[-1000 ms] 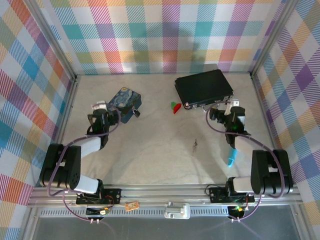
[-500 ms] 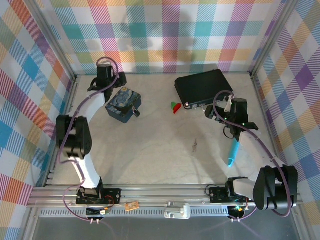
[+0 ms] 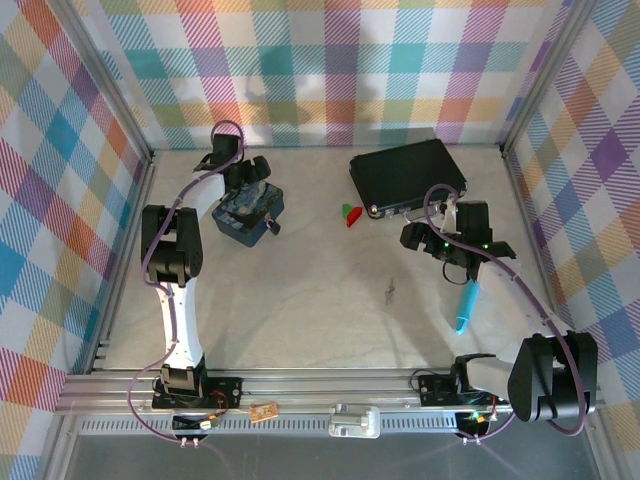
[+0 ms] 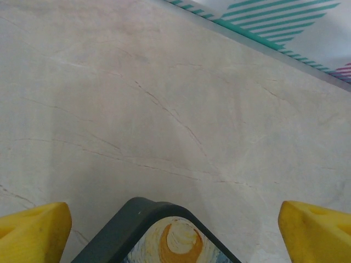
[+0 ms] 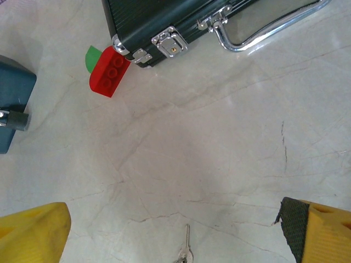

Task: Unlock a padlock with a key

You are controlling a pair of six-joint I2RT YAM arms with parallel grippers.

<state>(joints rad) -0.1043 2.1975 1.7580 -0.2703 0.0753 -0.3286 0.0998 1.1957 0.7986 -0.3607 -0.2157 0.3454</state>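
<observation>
Left pincer [image 4: 175, 233] hangs at the table's ten o'clock, jaws spread wide with nothing between them. In the left wrist view its yellow fingertips [image 4: 33, 230] sit at seven and five o'clock. A corner of the blue painted tin [image 4: 164, 241] pokes up at six o'clock below them, with the pale table [image 4: 164, 109] beyond. From above, the tin lies just at this pincer's six o'clock.

The padlock [image 3: 272, 227], tiny and dark with a silvery bit, sits hard against the tin's four o'clock corner. The right wrist view catches it at nine o'clock, at the very edge.

Further right, a small red-and-green piece [image 3: 350, 214] lies at twelve o'clock from the table's middle. It touches the seven o'clock corner of a black case [image 3: 405, 172]. The case lies flat at the table's one o'clock, its latches and chrome handle facing the arms.

The key [image 3: 390, 290], slim and grey, lies alone on bare table near the middle, well apart from the padlock and at its four o'clock. In the right wrist view it shows at six o'clock, between the fingers.

Right pincer [image 5: 175, 230] hovers at the table's three o'clock, near the case's five o'clock corner, jaws spread wide and holding nothing. A blue pen [image 3: 463, 310] lies at its six o'clock, beside the right arm.
</observation>
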